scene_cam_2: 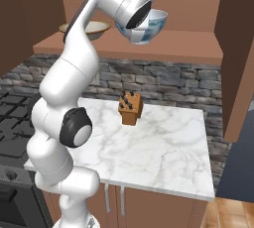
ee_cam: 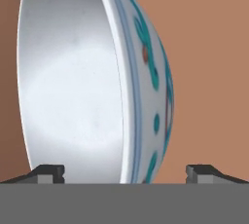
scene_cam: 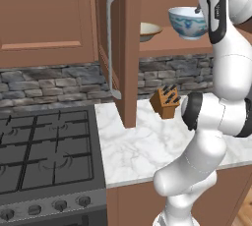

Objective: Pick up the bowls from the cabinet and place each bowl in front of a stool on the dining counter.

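The cabinet's door (scene_cam: 129, 48) stands swung open, its long silver handle (scene_cam: 113, 43) facing me. On the cabinet shelf (scene_cam_2: 193, 43) stand two bowls. One is the deep white bowl with blue pattern (scene_cam: 186, 21) (scene_cam_2: 155, 25) (ee_cam: 97, 82); the other is the beige-tan bowl (scene_cam: 147, 31) (scene_cam_2: 94, 28), to its left. My gripper (ee_cam: 125, 172) is open, with the patterned bowl's rim between its two fingertips and a gap on each side. In the right base view the hand hides the fingers. The dining counter and the stools are out of view.
A wooden knife block (scene_cam: 166, 102) (scene_cam_2: 130, 108) stands on the short marble worktop (scene_cam: 142, 146) (scene_cam_2: 168, 142) below the shelf. A black gas stove (scene_cam: 44, 151) lies to the left. A stone backsplash (scene_cam_2: 163, 81) runs behind. The open door juts out over the worktop.
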You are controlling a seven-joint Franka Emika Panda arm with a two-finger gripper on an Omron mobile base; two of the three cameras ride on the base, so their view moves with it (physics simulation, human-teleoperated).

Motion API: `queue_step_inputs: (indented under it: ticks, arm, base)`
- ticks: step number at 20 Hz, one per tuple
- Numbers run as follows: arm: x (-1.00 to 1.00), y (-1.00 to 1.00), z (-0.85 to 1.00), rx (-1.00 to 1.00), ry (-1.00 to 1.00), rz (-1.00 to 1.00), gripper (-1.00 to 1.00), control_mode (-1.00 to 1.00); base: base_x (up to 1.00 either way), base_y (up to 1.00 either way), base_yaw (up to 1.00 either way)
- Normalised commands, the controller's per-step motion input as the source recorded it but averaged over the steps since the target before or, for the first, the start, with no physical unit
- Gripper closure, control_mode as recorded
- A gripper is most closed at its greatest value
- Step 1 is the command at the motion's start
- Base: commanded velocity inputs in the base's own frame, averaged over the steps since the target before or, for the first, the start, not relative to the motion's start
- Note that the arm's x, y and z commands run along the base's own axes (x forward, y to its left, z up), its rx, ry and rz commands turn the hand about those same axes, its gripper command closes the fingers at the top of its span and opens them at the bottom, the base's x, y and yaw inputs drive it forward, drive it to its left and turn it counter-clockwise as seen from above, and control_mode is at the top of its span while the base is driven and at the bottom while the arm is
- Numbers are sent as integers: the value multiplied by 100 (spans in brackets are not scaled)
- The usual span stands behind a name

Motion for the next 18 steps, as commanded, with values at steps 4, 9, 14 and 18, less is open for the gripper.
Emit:
queue_step_inputs:
  ticks: [4,9,14,18]
  arm:
    - [0,0,0,0,0,0,-100,-100]
    - [0,0,0,0,0,0,100,-100]
    - [0,0,0,0,0,0,100,-100]
    - [0,0,0,0,0,0,100,-100]
  base:
    - [0,0,0]
    - [0,0,0]
    - [0,0,0]
    - [0,0,0]
